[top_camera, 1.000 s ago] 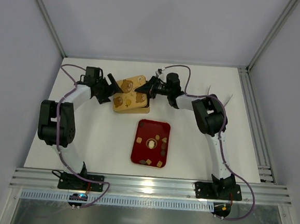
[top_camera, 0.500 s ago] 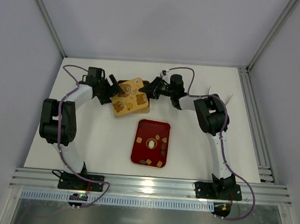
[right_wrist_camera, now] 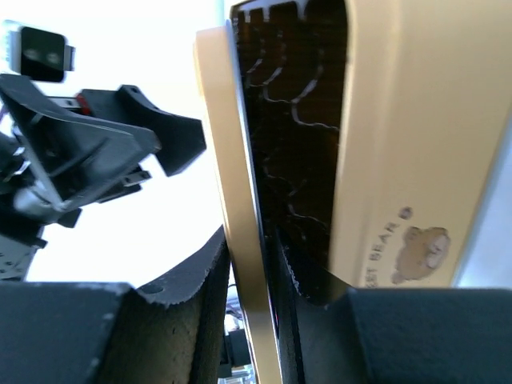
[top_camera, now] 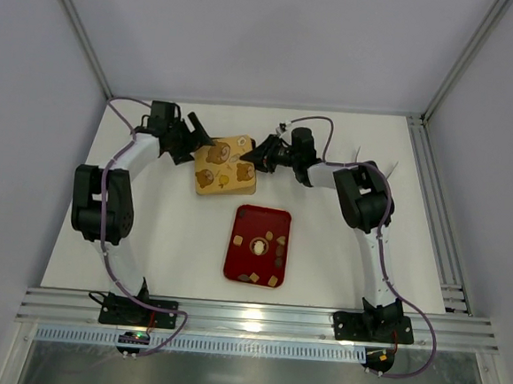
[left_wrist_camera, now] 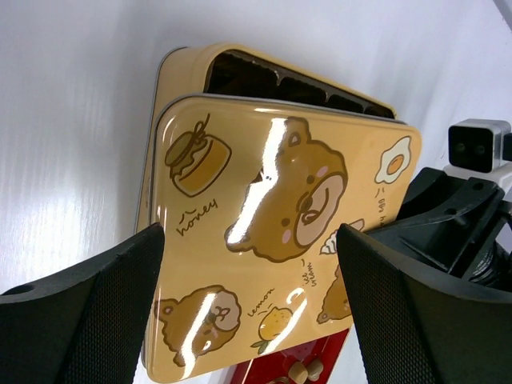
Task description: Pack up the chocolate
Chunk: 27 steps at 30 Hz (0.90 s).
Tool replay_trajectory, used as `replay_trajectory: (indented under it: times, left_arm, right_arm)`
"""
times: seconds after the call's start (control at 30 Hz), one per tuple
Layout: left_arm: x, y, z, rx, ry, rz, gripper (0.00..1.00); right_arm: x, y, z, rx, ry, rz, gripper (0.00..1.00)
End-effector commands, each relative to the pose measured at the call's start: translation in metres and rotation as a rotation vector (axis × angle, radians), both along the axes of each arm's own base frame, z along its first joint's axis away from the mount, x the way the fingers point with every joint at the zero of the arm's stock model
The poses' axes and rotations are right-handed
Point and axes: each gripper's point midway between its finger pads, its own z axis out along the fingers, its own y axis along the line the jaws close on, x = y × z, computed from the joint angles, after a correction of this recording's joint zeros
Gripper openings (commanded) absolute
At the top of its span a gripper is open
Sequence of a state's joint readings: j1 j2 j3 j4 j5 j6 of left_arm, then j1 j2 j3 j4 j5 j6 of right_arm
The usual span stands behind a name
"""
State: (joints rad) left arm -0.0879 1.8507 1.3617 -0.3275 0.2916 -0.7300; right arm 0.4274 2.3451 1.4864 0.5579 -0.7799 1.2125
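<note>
Tin box [top_camera: 226, 165] is between both arms; chocolate [top_camera: 257, 246] sits on the red tray [top_camera: 241, 222] just in front of it. Right gripper [right_wrist_camera: 256, 272] pinches the edge of its bear lid [left_wrist_camera: 280, 240]; left gripper [left_wrist_camera: 252, 308] gapes wide at the tin's left side.

White table [top_camera: 146, 237], grey walls [top_camera: 268, 42], aluminium frame [top_camera: 256, 316]
</note>
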Motion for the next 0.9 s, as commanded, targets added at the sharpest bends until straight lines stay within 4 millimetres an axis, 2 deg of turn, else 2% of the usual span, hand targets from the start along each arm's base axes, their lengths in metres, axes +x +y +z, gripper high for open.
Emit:
replay_trajectory:
  times: [0.0,0.27,0.53,0.63,0.87]
  left_arm:
    - [0.012,-0.007,0.012,-0.013,-0.021,-0.008,0.86]
    - [0.017,-0.012,0.015,-0.004,-0.023,-0.016,0.86]
    - [0.021,-0.012,0.017,-0.003,-0.026,-0.015,0.86]
    - [0.021,-0.013,0.017,-0.003,-0.025,-0.017,0.85]
    - [0.011,-0.008,0.023,0.029,-0.037,-0.025,0.86]
  right_arm:
    - [0.009,-0.005,0.047,-0.005,-0.125,-0.018,0.29]
    - [0.013,-0.011,0.041,-0.075,-0.118,-0.041,0.29]
    - [0.017,-0.022,0.043,-0.131,-0.138,-0.071,0.35]
    - [0.018,-0.025,0.044,-0.135,-0.141,-0.080,0.39]
    - [0.021,-0.030,0.042,-0.136,-0.135,-0.102,0.39]
